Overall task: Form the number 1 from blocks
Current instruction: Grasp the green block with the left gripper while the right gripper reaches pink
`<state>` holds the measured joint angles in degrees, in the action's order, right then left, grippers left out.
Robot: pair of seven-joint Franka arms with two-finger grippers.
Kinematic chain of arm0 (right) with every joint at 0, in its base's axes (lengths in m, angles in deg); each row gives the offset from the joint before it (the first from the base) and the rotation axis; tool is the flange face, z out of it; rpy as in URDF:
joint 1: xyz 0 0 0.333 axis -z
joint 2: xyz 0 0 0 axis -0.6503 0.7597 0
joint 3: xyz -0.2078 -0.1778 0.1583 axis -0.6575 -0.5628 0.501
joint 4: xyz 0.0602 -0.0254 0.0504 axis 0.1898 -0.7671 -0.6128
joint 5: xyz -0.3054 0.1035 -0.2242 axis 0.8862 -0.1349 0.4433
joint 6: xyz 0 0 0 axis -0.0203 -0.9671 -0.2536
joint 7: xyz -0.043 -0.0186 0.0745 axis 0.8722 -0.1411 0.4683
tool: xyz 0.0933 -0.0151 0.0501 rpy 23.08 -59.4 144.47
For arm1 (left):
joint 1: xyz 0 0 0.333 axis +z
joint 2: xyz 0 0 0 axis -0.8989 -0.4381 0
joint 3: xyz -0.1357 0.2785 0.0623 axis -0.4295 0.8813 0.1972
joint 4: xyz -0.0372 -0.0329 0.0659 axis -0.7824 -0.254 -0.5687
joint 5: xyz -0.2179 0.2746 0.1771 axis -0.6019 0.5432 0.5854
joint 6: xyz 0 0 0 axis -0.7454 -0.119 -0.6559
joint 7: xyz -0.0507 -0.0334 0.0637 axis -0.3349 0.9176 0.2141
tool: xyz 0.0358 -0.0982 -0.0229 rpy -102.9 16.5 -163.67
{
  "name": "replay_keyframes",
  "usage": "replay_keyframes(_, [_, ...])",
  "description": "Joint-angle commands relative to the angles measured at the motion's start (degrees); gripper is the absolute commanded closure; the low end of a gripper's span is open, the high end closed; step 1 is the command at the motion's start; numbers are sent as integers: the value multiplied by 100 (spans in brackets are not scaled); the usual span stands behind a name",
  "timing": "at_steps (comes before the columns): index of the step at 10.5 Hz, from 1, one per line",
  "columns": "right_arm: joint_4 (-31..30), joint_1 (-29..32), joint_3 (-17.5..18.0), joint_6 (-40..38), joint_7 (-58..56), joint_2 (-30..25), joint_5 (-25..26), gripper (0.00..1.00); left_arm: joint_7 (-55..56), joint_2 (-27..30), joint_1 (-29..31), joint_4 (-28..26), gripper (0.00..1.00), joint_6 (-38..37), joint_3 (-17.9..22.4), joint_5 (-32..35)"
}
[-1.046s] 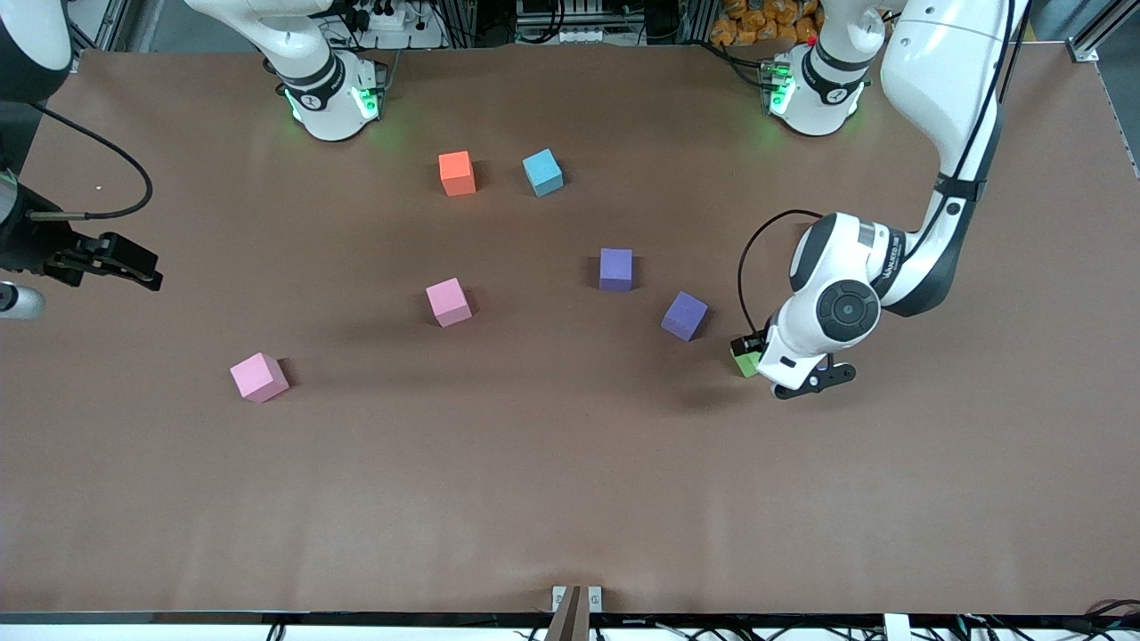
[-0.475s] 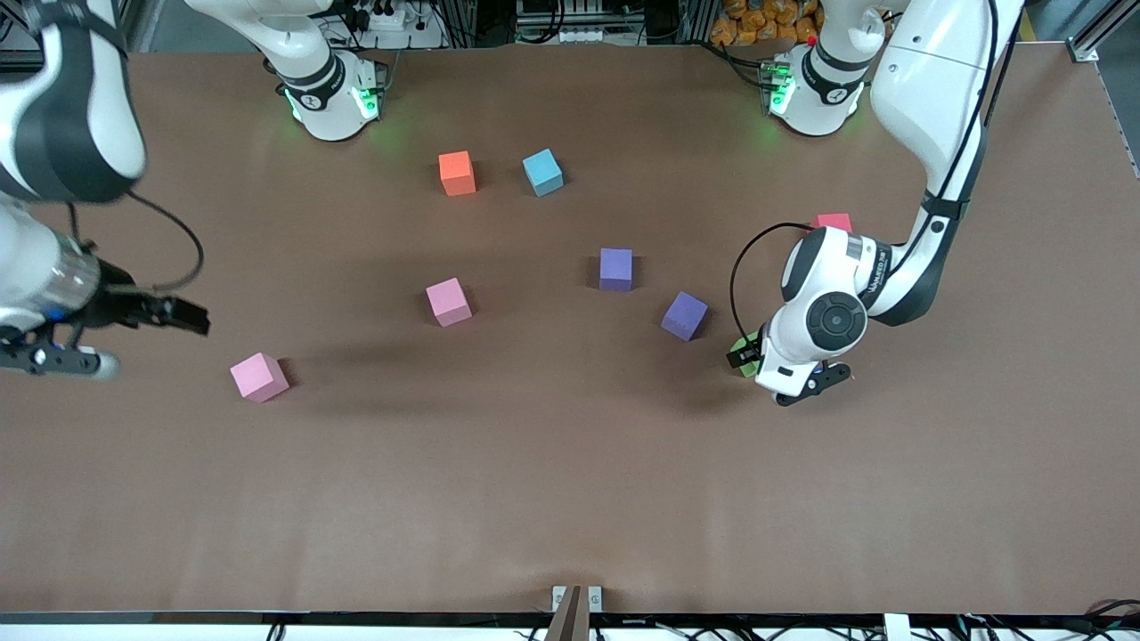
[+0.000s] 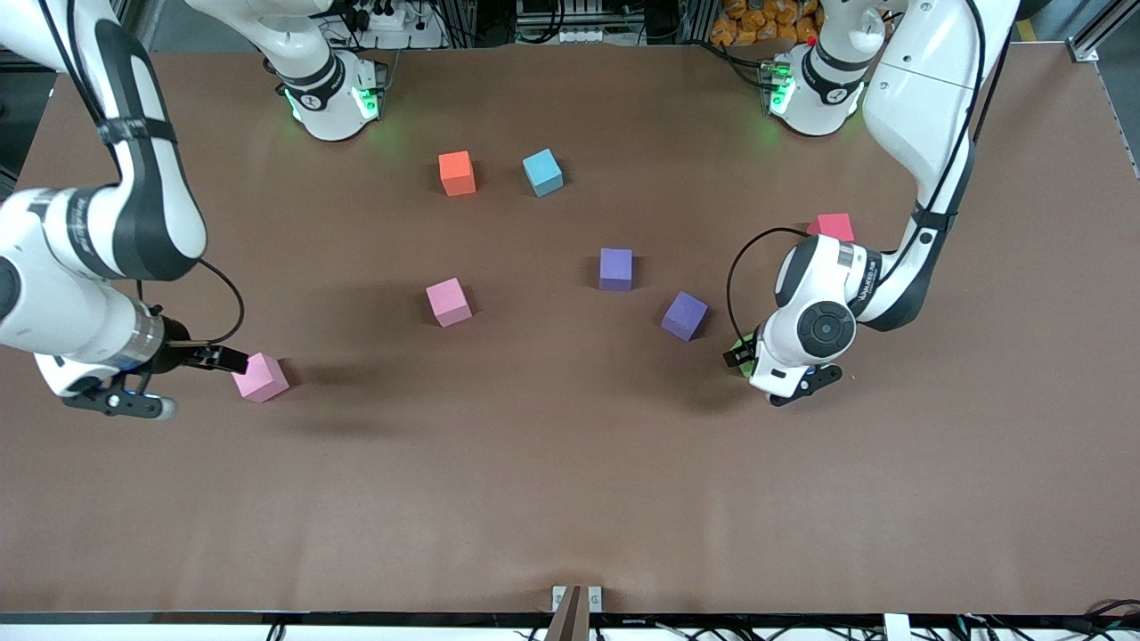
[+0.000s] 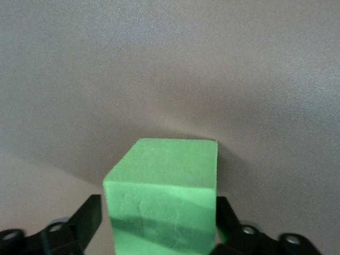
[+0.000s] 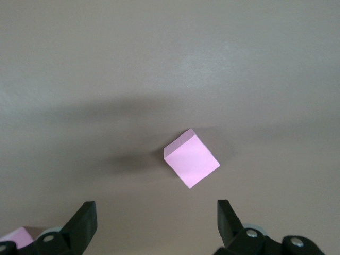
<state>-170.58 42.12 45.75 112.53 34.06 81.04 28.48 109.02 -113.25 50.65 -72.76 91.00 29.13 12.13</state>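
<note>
- The brown table [image 3: 570, 499] fills the front view and carries all the blocks, scattered singly, none touching another.
- The left arm [image 3: 926, 116] reaches down from its base to the left arm's end of the table; the right arm [image 3: 134, 205] bends down over the right arm's end.
- The left gripper [image 3: 746, 354] sits low at the table, jaws still wide and starting to close on the green block [image 4: 164, 196], which shows between both fingers [image 4: 85, 220] in the left wrist view.
- The right gripper [image 3: 218, 359] hangs with jaws spread wide, just beside one pink block [image 3: 260, 377] at the gripper's 3 o'clock in the front view; nothing is between its fingers [image 5: 82, 223].
- The second pink block [image 3: 448, 302] lies mid-table, at about 2 o'clock from the first.
- Two purple blocks: one [image 3: 615, 269] mid-table, the other [image 3: 684, 315] at its 4 o'clock, near the green block.
- The orange block [image 3: 457, 173] and the light blue block [image 3: 542, 172] sit side by side near the bases, the blue one at the orange one's 3 o'clock.
- The red block [image 3: 832, 226] peeks out at 12 o'clock of the left wrist, partly hidden.
</note>
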Motion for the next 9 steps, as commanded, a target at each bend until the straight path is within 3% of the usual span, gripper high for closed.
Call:
replay_keyframes(1, [-376,178,56,433,-1104,95,32,0,158,-18,-16,46,90,22,-1,146])
replay_keyframes(2, [-465,239,56,566,-1475,226,32,0,149,-10,-25,55,100,13,0,146])
replay_keyframes(6, [-474,354,56,778,-2313,684,286,0,70,612,-252,99,100,-240,-62,155])
replay_keyframes(9, [-466,311,56,962,-2357,869,585,0,865,861,-770,107,100,-365,-639,111])
